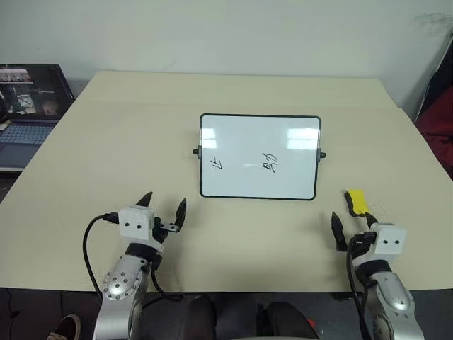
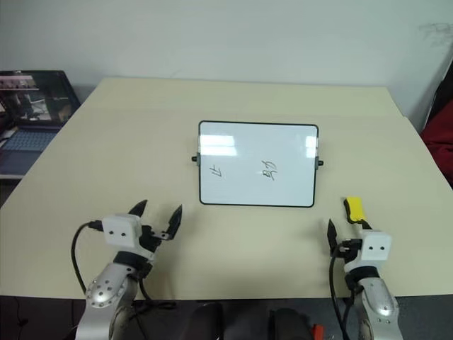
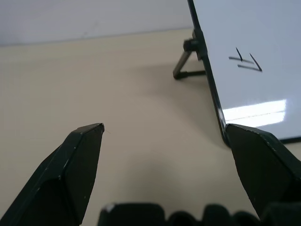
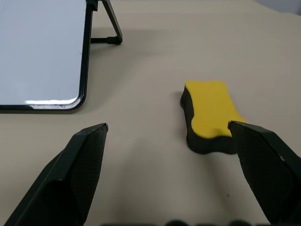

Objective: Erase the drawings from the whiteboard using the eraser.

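- We take this for an office or lab room: a wide beige table point(image 1: 106, 142) stands against a plain white wall point(image 1: 212, 32).
- At the far left we see an open laptop point(image 1: 28, 106) on a lower surface.
- A small whiteboard point(image 1: 260, 157) stands mid-table.

No readable text, whiteboard point(image 1: 259, 157) drawings point(image 1: 270, 164) are illegible scribbles

We see bare table point(image 1: 106, 142) from nine o'clock round to six of the propped whiteboard point(image 1: 259, 156), while the eraser point(image 1: 356, 200) lies at four o'clock, just ahead of our right gripper point(image 1: 352, 219).
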